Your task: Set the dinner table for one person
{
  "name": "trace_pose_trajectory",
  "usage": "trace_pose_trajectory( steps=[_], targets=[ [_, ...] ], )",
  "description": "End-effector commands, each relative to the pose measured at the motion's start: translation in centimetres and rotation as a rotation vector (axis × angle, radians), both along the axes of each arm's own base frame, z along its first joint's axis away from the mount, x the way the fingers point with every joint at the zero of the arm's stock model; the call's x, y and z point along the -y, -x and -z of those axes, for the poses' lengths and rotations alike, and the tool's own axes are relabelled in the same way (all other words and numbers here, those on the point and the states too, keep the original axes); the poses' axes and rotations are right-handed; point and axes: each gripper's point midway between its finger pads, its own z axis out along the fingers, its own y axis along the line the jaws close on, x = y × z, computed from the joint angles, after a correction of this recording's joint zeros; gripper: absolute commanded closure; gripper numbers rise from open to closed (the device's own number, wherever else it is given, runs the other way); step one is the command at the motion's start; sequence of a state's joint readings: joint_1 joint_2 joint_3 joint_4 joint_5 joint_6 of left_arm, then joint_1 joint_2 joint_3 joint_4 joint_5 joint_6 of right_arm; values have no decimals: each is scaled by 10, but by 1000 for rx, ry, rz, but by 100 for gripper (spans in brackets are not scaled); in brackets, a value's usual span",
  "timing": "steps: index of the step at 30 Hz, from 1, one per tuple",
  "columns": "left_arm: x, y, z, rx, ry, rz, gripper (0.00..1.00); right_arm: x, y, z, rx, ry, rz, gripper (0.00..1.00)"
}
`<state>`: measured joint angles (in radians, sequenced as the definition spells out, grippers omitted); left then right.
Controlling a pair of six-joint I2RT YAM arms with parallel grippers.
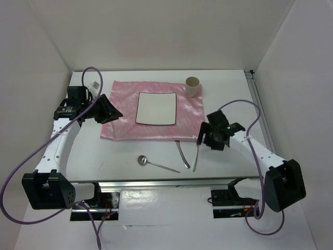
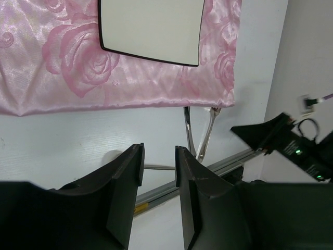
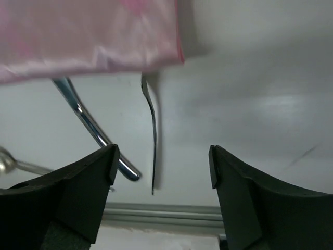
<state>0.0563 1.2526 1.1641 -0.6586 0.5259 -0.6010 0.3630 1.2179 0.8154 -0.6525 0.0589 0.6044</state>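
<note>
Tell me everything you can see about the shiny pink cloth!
The pink cloth is a shiny, satin-looking rectangle with a rose pattern. It lies spread out on the white table, a little wrinkled along its edges. A square white plate with a dark rim sits in its middle, and a beige cup stands upright on its far right corner. Two pieces of metal cutlery reach its near edge.

The left arm (image 1: 58, 140) and right arm (image 1: 256, 150) have white links with large black blocks (image 1: 48, 190) at the joints. A thin purple cable (image 1: 18, 177) goes in a loose loop along each arm. The left tool (image 2: 158, 164) and right tool (image 3: 164, 156) are matte black, with thick angular fingers (image 2: 125, 182). A small green light (image 1: 227, 126) shines on the right wrist.
</note>
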Motion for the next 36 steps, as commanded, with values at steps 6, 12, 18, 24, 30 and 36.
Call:
trace_pose_trajectory(
  steps=[6,12,18,24,30,36],
  targets=[
    [3,0,-4,49,-19,22,53,-34,35,37,-94,-81,-1,35],
    [2,3,-10,58,-28,14,53,-41,28,64,-135,-32,-17,55],
    [0,6,-13,63,-41,14,53,-35,31,73,-151,25,-6,58],
    [0,6,-13,63,-41,14,53,-29,37,58,-122,37,9,100],
    [-1,1,-15,71,-45,5,53,-23,44,18,-78,46,23,100],
    [-3,-11,-31,116,-54,-6,53,-70,24,-56,82,-5,-88,100]
  ],
)
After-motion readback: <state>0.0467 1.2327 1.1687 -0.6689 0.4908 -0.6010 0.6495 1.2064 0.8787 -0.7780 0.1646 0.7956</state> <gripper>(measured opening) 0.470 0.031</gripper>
